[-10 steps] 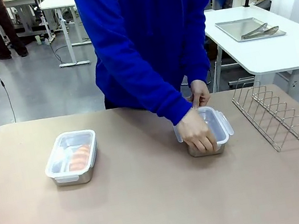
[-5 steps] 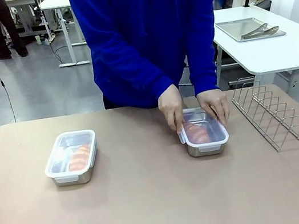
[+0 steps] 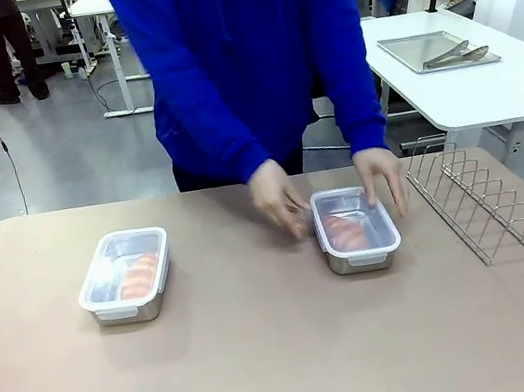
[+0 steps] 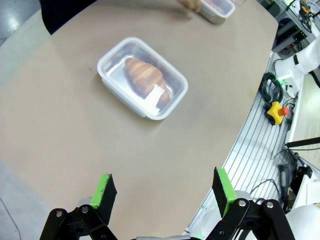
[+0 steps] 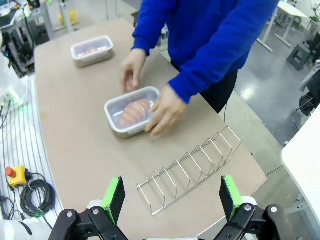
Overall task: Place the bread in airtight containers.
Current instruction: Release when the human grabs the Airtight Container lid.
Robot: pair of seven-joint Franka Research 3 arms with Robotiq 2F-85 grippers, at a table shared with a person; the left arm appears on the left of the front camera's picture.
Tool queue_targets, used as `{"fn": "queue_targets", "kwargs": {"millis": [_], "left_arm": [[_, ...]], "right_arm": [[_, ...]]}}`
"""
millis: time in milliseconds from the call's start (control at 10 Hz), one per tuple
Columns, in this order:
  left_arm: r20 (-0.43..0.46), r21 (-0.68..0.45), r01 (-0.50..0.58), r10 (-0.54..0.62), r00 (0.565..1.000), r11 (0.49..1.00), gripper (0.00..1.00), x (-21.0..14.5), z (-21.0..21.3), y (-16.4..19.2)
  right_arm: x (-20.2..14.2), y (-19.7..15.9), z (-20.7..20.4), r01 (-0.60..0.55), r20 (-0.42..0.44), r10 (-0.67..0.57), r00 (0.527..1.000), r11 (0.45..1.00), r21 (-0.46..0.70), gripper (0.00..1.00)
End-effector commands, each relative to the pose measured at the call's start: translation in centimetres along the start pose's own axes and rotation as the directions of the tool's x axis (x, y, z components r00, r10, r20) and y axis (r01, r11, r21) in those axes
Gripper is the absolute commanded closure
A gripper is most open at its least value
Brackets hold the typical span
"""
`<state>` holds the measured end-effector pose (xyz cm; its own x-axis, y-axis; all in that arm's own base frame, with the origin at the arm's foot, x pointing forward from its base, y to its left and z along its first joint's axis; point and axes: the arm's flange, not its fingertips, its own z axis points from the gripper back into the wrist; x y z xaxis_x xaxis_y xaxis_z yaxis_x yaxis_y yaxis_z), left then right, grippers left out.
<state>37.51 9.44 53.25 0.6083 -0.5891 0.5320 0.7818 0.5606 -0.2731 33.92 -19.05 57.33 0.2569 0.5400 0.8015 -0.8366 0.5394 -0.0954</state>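
The person (image 3: 248, 56) is standing at the far side of the desk (image 3: 270, 357), both hands flanking the right tin (image 3: 355, 228), probably clipping its clear lid. The left tin (image 3: 126, 275) is sitting lidded. Each is holding one golden, ridged roll (image 4: 144, 76). Left claw (image 4: 162, 189) and right claw (image 5: 170, 196) are hanging open, empty.

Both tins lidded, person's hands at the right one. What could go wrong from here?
1. The person's hands flank the right tin; an arm moving in now could hit them.
2. Whether that lid's clips are latched is not visible; it may not be sealed.
3. The wire rack stands close beside that tin; a sweeping sleeve or arm might knock it.
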Motion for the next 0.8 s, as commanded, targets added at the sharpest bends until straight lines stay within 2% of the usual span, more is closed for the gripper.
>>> {"fn": "queue_targets", "kwargs": {"millis": [0, 700], "left_arm": [[-0.003, -0.004, 0.018, -0.018, 1.000, 1.000, 0.00, 0.05, 0.13, -0.11], [-0.003, -0.004, 0.018, -0.018, 1.000, 1.000, 0.00, 0.05, 0.13, -0.11]], "right_arm": [[0.18, -0.11, 0.17, -0.012, -0.004, 0.012, 1.000, 1.000, 0.002, 0.00], [0.18, -0.11, 0.17, -0.012, -0.004, 0.012, 1.000, 1.000, 0.002, 0.00]]}}
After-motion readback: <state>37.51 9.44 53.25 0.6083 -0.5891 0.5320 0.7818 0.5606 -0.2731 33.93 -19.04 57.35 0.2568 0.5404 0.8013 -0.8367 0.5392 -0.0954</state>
